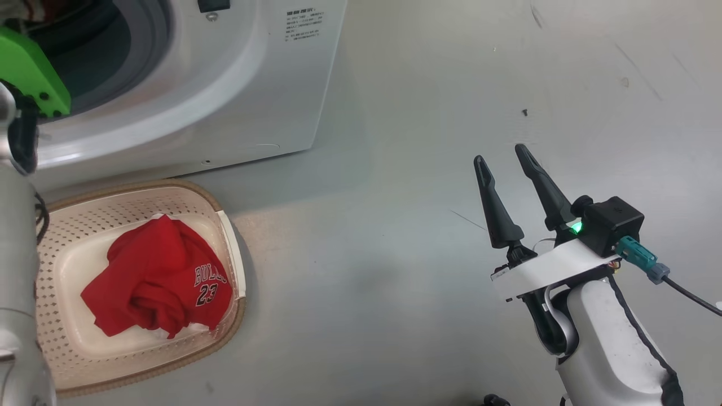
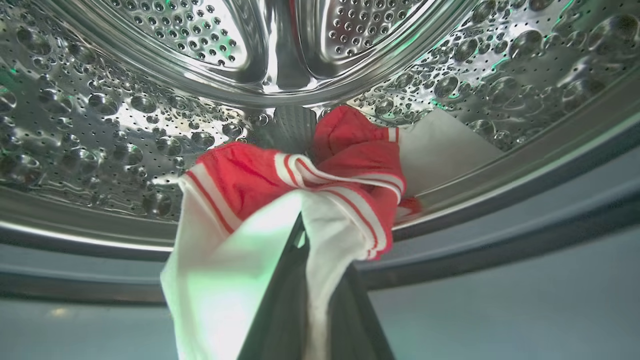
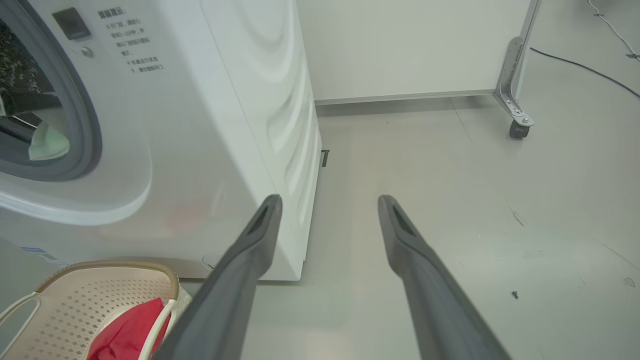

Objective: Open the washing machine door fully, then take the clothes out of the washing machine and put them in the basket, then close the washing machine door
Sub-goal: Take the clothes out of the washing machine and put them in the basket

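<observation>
In the left wrist view, my left gripper [image 2: 301,227] is inside the steel drum [image 2: 125,115] of the washing machine [image 1: 271,84]. It is shut on the clothes [image 2: 345,165], a red garment with white striped trim and a whitish cloth draped over its dark fingers [image 2: 280,310]. A red jersey printed 23 [image 1: 158,276] lies in the cream basket [image 1: 225,225] on the floor in front of the machine. My right gripper [image 1: 499,155] hovers open over bare floor to the right, holding nothing. The washing machine door is out of view.
The drum mouth has a grey rubber rim [image 2: 500,215]. In the right wrist view, a white panel on a castor leg [image 3: 515,100] stands behind the machine, a black cable [image 3: 575,65] runs along the floor and a small screw [image 3: 514,295] lies nearby.
</observation>
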Tool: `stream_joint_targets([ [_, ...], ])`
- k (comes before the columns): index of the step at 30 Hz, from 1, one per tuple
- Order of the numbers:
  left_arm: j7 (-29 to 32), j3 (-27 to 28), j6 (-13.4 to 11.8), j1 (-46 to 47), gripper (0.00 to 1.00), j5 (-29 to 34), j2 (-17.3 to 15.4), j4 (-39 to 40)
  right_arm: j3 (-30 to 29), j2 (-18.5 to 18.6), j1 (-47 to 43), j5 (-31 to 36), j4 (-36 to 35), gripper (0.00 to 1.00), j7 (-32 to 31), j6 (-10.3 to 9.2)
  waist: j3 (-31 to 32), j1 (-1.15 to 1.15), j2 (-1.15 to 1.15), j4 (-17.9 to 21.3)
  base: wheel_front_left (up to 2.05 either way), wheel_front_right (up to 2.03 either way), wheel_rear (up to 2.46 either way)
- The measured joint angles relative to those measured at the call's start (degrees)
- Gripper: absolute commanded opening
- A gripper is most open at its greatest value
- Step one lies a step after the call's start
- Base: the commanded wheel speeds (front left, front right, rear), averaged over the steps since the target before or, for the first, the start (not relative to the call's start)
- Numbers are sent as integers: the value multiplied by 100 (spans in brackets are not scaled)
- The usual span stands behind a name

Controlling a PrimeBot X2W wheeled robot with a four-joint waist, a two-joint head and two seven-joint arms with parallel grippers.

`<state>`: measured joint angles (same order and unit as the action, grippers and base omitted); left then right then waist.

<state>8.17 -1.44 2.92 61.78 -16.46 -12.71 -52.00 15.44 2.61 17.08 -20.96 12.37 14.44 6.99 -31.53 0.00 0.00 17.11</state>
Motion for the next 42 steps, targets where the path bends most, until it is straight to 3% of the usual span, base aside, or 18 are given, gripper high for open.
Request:
stream_joint_targets([
  [26,-1681,54,353,-1814,0,-414,393,-252,3,16,-594,62,297,100,0,0,1394,0,0,-602,0,0,0],
  [32,-2089,-132,397,-1998,0,-322,465,33,-15,20,-734,63,305,100,0,0,1668,0,0,-741,0,0,0],
  [42,-2247,-270,397,-2304,0,-151,354,747,-74,20,-866,69,309,100,0,0,1969,0,0,-923,0,0,0],
])
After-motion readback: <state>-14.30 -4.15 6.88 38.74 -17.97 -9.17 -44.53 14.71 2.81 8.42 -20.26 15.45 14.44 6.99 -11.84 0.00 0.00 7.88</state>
